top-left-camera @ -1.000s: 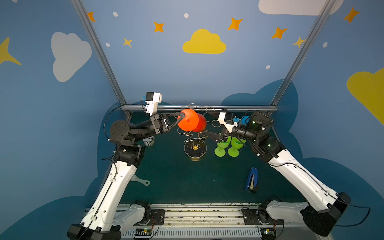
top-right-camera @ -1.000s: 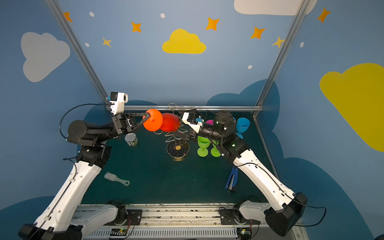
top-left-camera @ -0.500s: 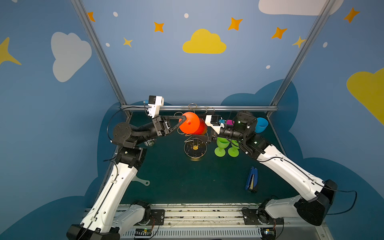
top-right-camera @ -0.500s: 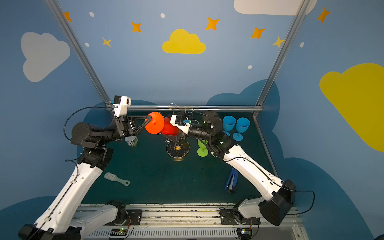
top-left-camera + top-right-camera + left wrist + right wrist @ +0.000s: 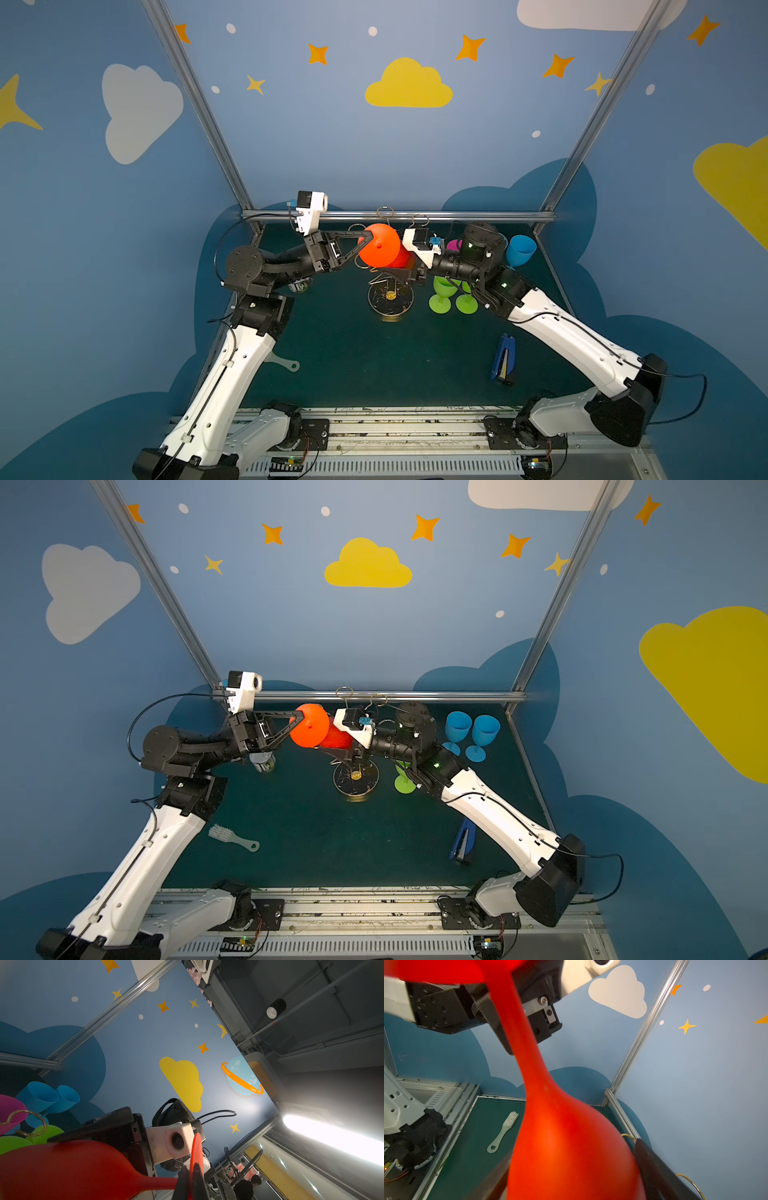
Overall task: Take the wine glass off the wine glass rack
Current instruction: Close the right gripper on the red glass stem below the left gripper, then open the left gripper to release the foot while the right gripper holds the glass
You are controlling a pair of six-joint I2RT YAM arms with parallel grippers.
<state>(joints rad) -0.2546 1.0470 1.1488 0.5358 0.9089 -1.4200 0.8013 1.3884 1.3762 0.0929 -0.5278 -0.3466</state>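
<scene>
Stapler (image 5: 503, 361) and brush (image 5: 232, 838) at the mat's front, well apart from the work.

Mid-mat: wine glass rack (image 5: 399, 306), round base flat on the mat, gold loops fanned above it.

Wine glass (image 5: 380, 249) in the air over the rack, lying nearly level. Long axis runs arm to arm: foot toward the left arm, bowl toward the right.

Left gripper (image 5: 368, 241) clenched on the foot disc, which shows edge-on between its fingers in the left wrist view. Stem leads away from them to the bowl.

Right gripper (image 5: 572, 1147) spread wide astride the bowl, a finger (image 5: 652, 1163) along each flank. Whether the pads press the bowl, cannot tell.

Gold loop ends show just beside and behind the bowl; none seen round the stem. Judged off its arm, not certain.

Coming move is likely a hand-over. It turns on the right jaws meeting across the bowl's width, square to the long axis, before the left lets go.

Far back: green glasses (image 5: 440, 297) and blue glasses (image 5: 457, 725), standing upright.
</scene>
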